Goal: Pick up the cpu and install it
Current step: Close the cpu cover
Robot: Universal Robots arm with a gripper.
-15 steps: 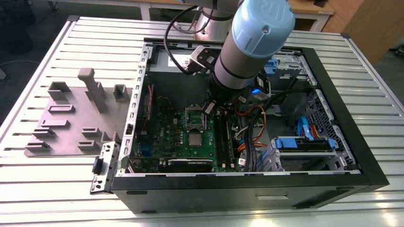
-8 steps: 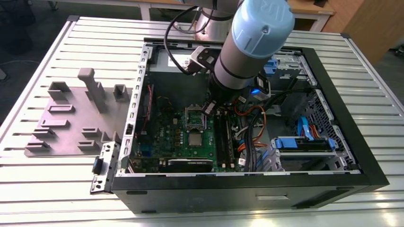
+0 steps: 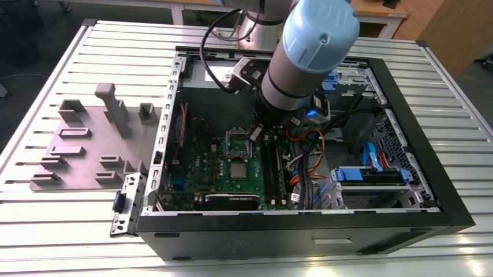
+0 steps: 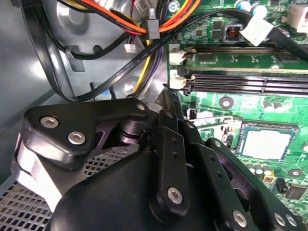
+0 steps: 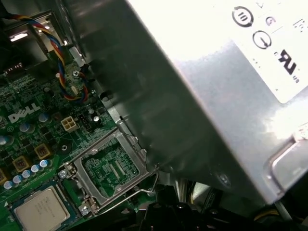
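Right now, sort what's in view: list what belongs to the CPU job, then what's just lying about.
Belongs to the job:
- cpu, lying on the green motherboard
- open socket bracket beside it
- gripper, above the board, holding nothing visible

Just lying about:
- grey fixture plate on the table, outside the case
- bundled cables
- memory slots
- blue drive bay

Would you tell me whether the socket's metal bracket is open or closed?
Open: in the first wrist view the bracket is swung up off the socket, beside the cpu.
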